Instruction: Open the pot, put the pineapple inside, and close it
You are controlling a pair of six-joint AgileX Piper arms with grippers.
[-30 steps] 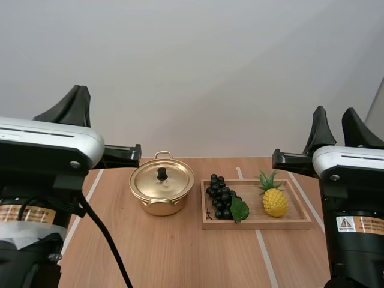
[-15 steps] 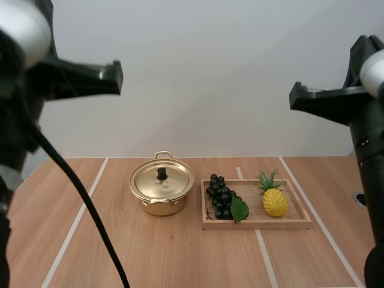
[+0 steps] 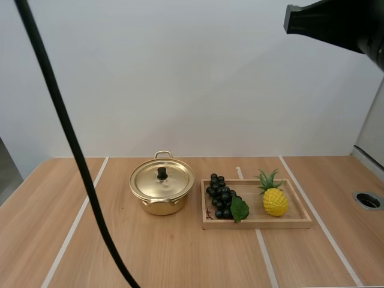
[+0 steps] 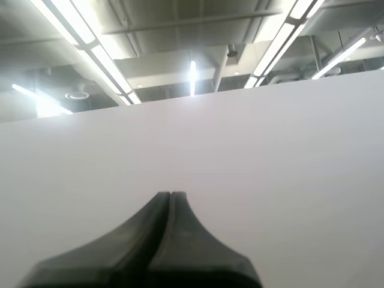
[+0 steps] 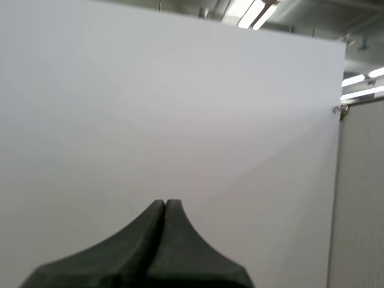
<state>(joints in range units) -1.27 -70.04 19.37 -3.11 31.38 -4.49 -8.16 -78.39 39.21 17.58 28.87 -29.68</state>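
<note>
High view: pineapple (image 3: 275,201) stands upright at the right end of the tray (image 3: 258,224), grapes (image 3: 219,196) to its left. Pot (image 3: 161,192) sits just left of the tray, lid (image 3: 171,180) on, knob (image 3: 162,173) up. Left wrist view: left fingers (image 4: 159,209) pressed together, empty. Right wrist view: right fingers (image 5: 157,215) likewise closed on nothing. Judged step: none begun. Lid removal comes first, calling for a descent onto the knob. Bare table (image 3: 90,240) left of the pot offers room for the lid; the tray rim hems the fruit.
</note>
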